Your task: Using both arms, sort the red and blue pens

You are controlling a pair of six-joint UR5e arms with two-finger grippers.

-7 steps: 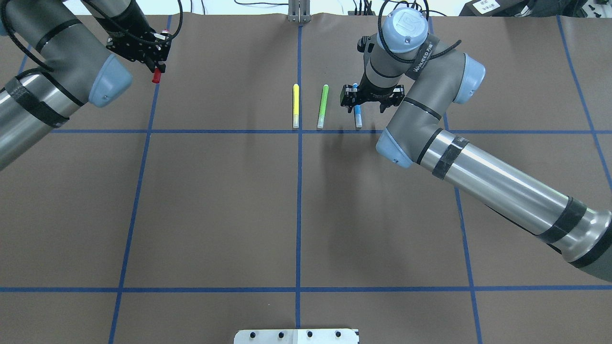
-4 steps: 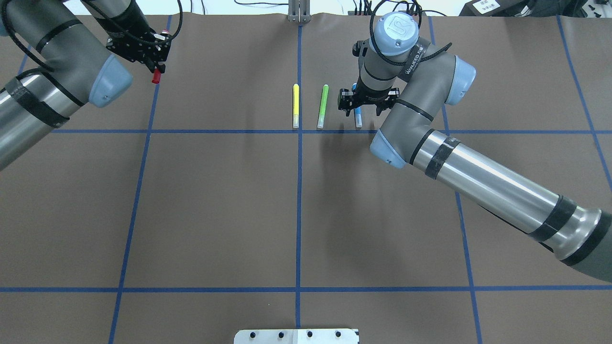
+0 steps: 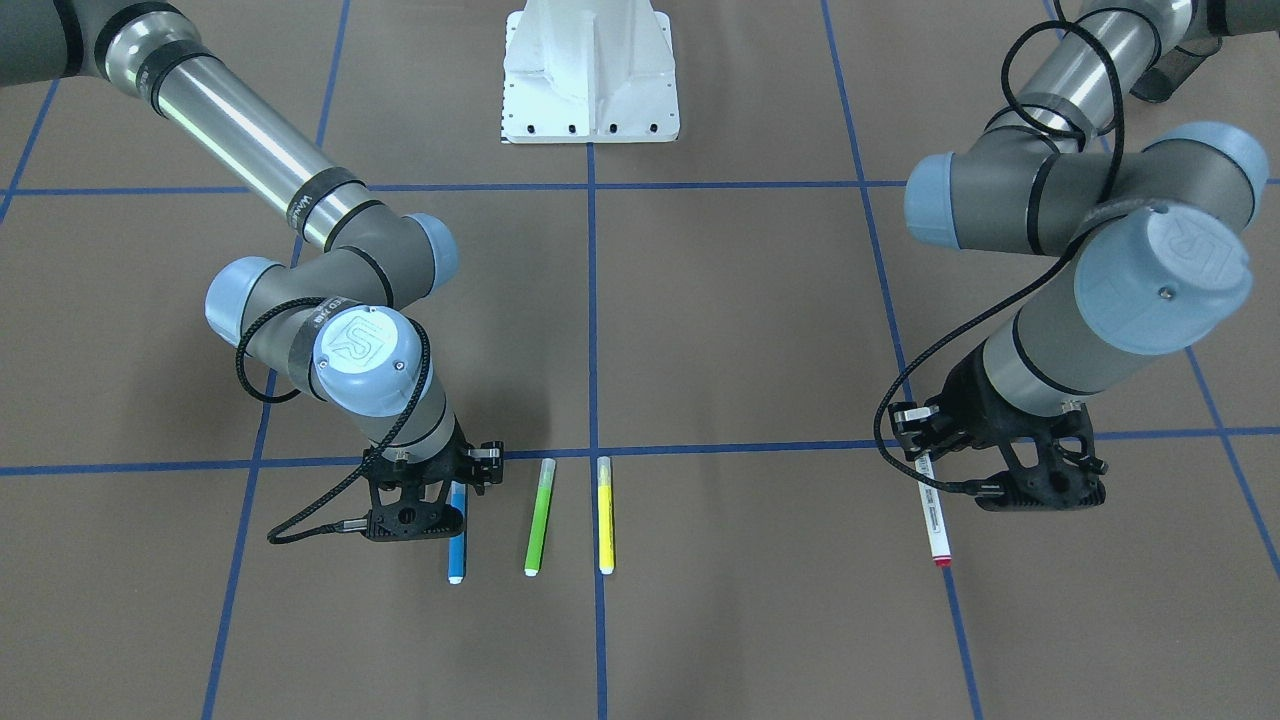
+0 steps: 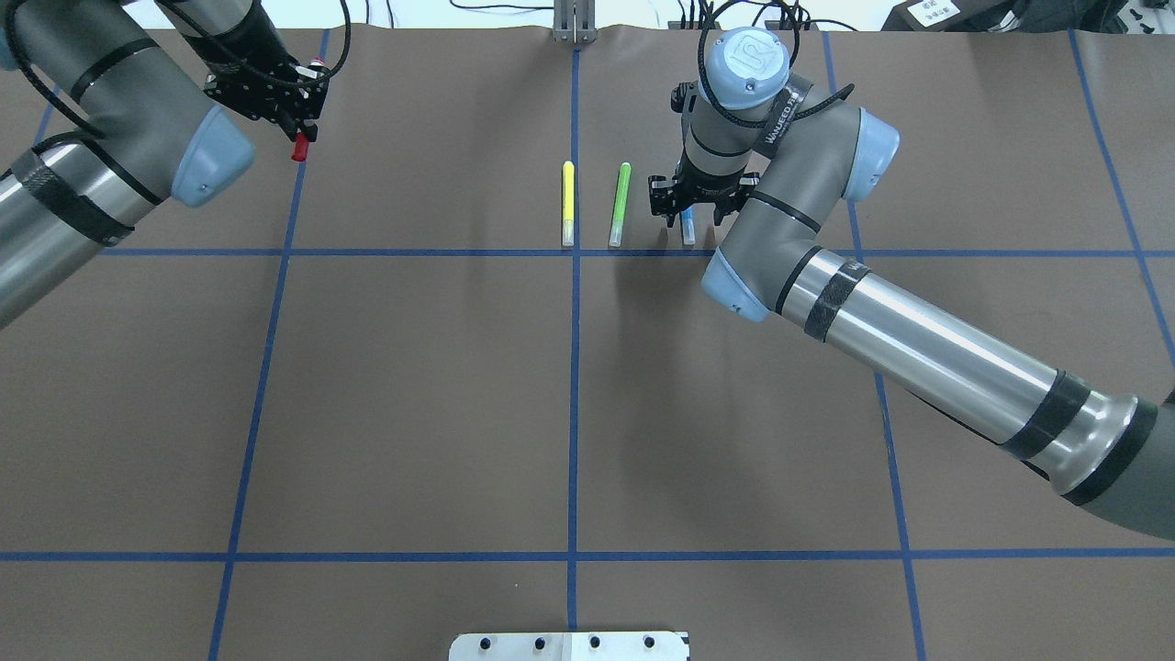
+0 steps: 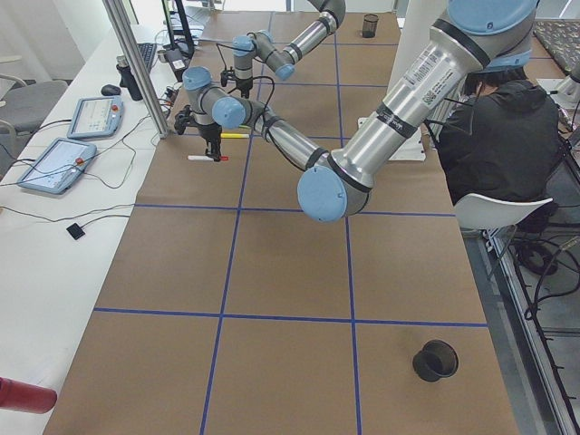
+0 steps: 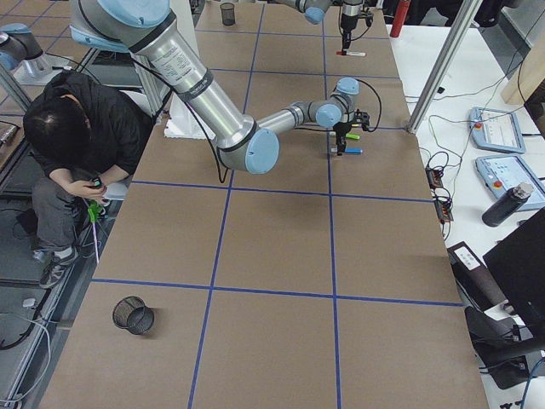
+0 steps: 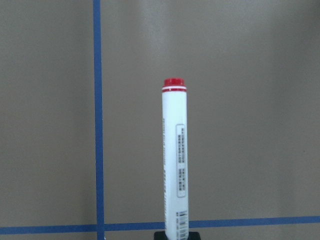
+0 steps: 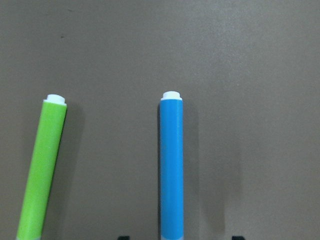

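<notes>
Right claw [image 4: 688, 207]: jaws apart, straddling the blue pen [image 8: 171, 170], one on each side; neither touched it in the wrist view.
Right claw, change: sat lower and further toward frame-left in the overhead view than a second earlier. It covered more of the pen, so only the pen's near end showed below the jaws.
Right arm [image 4: 918, 340]: entered from the lower right of the overhead frame, having swung slightly toward frame-left with the claw.
Blue pen, place: flat on the brown paper [image 4: 413, 395], upper middle of the overhead frame, just right of the centre tape line, rightmost in a row of three; unmoved.
Left claw [image 4: 297, 128]: closed on the red pen [image 7: 175, 160], black tips pinched at the barrel's foot in the wrist view.
Left claw, change: none; same spot at the upper left of the overhead frame.
Left arm [image 4: 73, 174]: upper left edge of the overhead frame; unmoved.
Red pen, place: upper left of the overhead frame, beside a vertical tape line, red cap poking out below the claw. Lower right of the front-facing frame, white barrel showing. Held well above the paper.
Green marker [image 4: 621, 204]: just left of the blue pen, slightly tilted; unmoved.
Yellow marker [image 4: 568, 204]: left of the green one, beside the centre line; unmoved.
Pedestal base [image 3: 590, 70]: white, top centre of the front-facing frame.
</notes>
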